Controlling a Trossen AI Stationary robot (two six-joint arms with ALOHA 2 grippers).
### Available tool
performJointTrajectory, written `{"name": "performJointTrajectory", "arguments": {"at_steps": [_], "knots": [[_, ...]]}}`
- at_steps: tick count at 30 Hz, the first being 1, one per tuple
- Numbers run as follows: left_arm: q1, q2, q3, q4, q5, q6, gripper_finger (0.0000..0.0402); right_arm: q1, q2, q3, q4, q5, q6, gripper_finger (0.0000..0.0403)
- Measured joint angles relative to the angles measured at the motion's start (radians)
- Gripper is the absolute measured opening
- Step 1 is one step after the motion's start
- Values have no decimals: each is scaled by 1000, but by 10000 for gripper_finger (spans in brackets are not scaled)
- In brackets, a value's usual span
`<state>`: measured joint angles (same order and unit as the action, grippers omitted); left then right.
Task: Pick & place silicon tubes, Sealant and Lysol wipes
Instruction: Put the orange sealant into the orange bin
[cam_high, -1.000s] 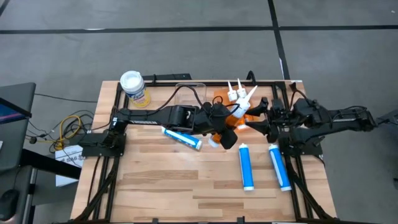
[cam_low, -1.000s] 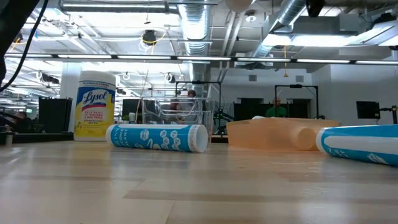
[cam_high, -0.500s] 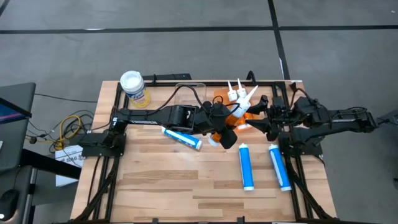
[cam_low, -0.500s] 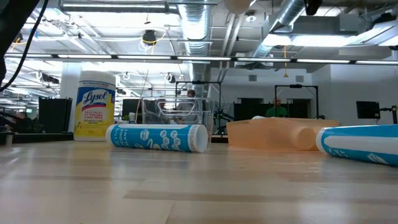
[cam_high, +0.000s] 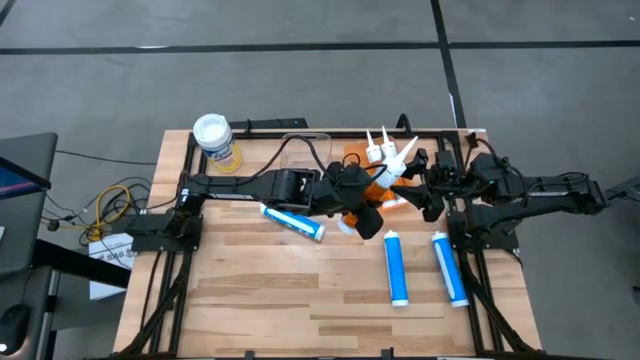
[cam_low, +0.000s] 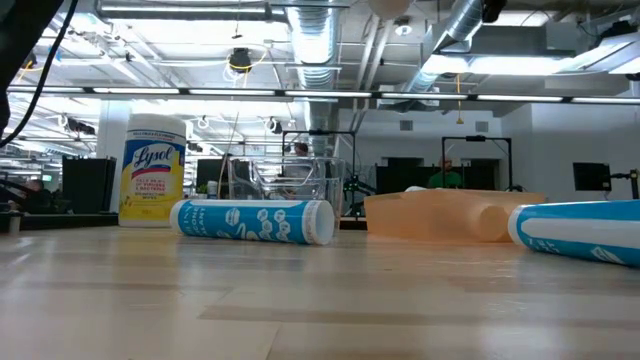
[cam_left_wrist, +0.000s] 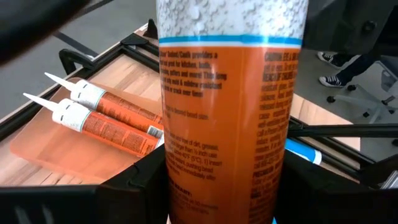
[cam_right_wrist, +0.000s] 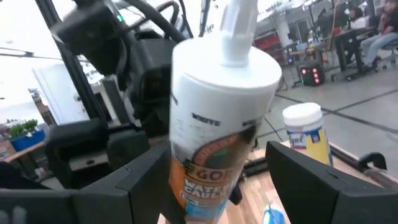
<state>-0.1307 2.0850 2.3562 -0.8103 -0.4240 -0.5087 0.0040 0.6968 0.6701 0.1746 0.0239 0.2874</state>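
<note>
My left gripper (cam_high: 362, 200) is shut on an orange sealant tube (cam_high: 380, 186) with a white top and nozzle, above the table's middle. My right gripper (cam_high: 424, 186) is open at the tube's nozzle end. In the right wrist view its fingers (cam_right_wrist: 298, 171) stand on either side of the white top (cam_right_wrist: 224, 81); I cannot tell if they touch it. Two more orange tubes (cam_left_wrist: 99, 118) lie on an orange tray (cam_high: 352, 156). The Lysol wipes (cam_high: 215, 140) stand upright at the far left. Three blue tubes (cam_high: 397, 267) lie on the table. My left gripper pinches the sealant tube's orange body (cam_left_wrist: 186, 168) between its two fingers, which lie across the tube. The tube is lifted clear of the table and tilted, its nozzle (cam_high: 404, 152) pointing up and toward the far right.
A clear plastic bin (cam_high: 305, 152) stands at the far edge between the wipes and the tray. Blue tubes lie at the left of centre (cam_high: 293, 222) and at the near right (cam_high: 449, 268). Bare wood lies along the near edge.
My right gripper has moved a little toward the far edge and toward the tube's nozzle end. My left gripper has kept the tube nearly still.
</note>
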Motion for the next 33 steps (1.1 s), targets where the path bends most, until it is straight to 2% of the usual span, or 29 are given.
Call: {"name": "performJointTrajectory", "arguments": {"at_steps": [21, 29, 33], "knots": [[3, -1, 0, 82, 37, -4, 192, -64, 131, 4, 238, -52, 11, 256], [2, -1, 0, 87, 45, -3, 192, -70, 198, 82, 217, -71, -31, 251], [1, -1, 0, 82, 45, 8, 195, -70, 207, 111, 173, -78, -28, 221]]}}
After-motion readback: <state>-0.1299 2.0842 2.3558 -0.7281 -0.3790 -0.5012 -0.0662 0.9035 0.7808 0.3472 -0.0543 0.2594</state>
